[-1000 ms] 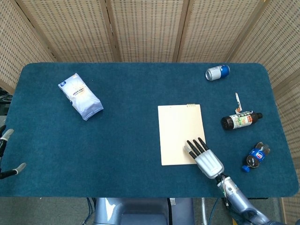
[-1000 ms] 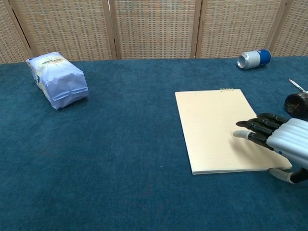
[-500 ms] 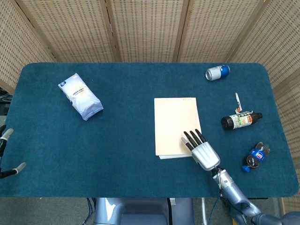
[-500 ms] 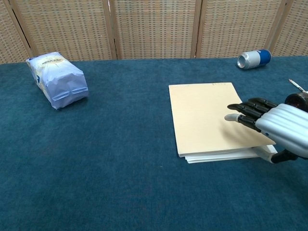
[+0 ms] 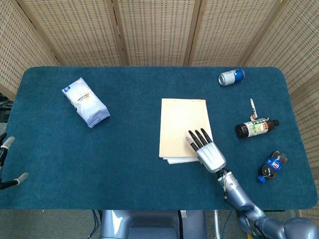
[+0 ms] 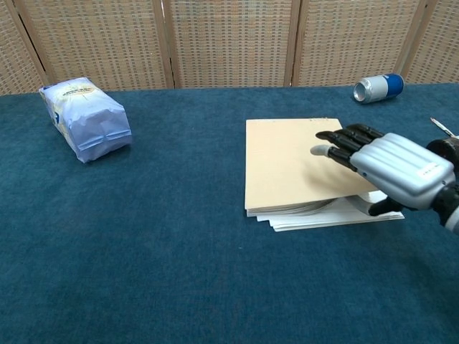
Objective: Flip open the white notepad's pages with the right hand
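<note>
The notepad [image 5: 182, 124] [image 6: 283, 165] has a cream cover and lies mid-table, right of centre. My right hand [image 5: 207, 152] [image 6: 391, 168] is at its near right corner. The fingers lie stretched on top of the cover and the thumb sits under the raised sheets. The cover and upper sheets are lifted at that corner, and white pages [image 6: 323, 215] [image 5: 179, 160] fan out flat beneath. Of my left hand [image 5: 6, 144], only grey fingertips show at the far left edge of the head view, spread apart and holding nothing.
A white-and-blue bag [image 5: 85, 102] [image 6: 86, 118] lies at the far left. A blue can [image 5: 231, 76] [image 6: 378, 87] lies on its side at the back right. A dark bottle [image 5: 256, 127], a cola bottle [image 5: 271, 167] and a small pen-like item [image 5: 253, 107] lie right of the notepad.
The right hand moved away from me and leftward over the notepad. The cover slid with it and its near right corner rose, baring white pages underneath.
</note>
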`<state>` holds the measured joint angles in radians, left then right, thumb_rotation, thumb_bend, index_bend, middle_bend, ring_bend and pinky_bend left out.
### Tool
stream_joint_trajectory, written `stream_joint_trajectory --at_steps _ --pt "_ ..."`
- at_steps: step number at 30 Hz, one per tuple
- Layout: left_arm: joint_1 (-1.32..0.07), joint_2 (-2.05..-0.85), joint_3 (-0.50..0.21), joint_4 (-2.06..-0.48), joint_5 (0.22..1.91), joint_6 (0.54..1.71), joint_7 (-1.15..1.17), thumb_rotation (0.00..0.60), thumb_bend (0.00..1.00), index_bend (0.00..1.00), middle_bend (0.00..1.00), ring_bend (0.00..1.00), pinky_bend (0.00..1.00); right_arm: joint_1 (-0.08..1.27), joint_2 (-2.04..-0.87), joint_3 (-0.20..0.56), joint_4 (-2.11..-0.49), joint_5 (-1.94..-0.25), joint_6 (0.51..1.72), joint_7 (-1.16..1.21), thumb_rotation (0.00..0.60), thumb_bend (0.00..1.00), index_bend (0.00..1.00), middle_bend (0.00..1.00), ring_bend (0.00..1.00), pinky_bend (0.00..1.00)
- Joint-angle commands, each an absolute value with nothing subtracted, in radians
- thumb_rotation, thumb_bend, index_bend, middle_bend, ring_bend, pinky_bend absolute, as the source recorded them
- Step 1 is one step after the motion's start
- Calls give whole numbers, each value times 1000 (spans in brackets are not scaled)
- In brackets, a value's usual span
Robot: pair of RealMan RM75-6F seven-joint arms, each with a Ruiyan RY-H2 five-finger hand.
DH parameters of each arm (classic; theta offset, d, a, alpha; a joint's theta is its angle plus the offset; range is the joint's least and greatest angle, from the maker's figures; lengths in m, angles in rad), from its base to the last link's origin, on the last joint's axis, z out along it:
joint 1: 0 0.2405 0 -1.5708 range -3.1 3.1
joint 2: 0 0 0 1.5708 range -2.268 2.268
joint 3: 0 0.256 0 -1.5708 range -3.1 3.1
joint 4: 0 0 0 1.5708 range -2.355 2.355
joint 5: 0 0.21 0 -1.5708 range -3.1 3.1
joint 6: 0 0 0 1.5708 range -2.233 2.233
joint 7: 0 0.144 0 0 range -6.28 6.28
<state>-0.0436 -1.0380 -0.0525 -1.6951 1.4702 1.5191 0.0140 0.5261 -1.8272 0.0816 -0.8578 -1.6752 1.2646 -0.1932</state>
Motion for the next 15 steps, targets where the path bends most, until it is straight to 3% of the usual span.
stream_joint_trajectory --at_steps 1,9,12,15 --pt "-43 -1035 -55 -1690 1459 1514 3 600 0 0 0 0 0 557 -1861 114 -817 -1654 1265 -181 600 517 101 0 0 0" --pt "-48 -1028 -61 -1686 1445 1501 -17 600 0 0 0 0 0 626 -1887 143 -749 -1616 1202 -207 600 517 102 27 0 0" --pt "-50 -1027 -63 -1688 1439 1497 -17 600 0 0 0 0 0 633 -1872 135 -766 -1608 1179 -211 600 517 185 178 80 70" --pt "-49 -1026 -63 -1688 1438 1497 -19 600 0 0 0 0 0 636 -1863 124 -773 -1618 1194 -200 600 522 382 396 279 274"
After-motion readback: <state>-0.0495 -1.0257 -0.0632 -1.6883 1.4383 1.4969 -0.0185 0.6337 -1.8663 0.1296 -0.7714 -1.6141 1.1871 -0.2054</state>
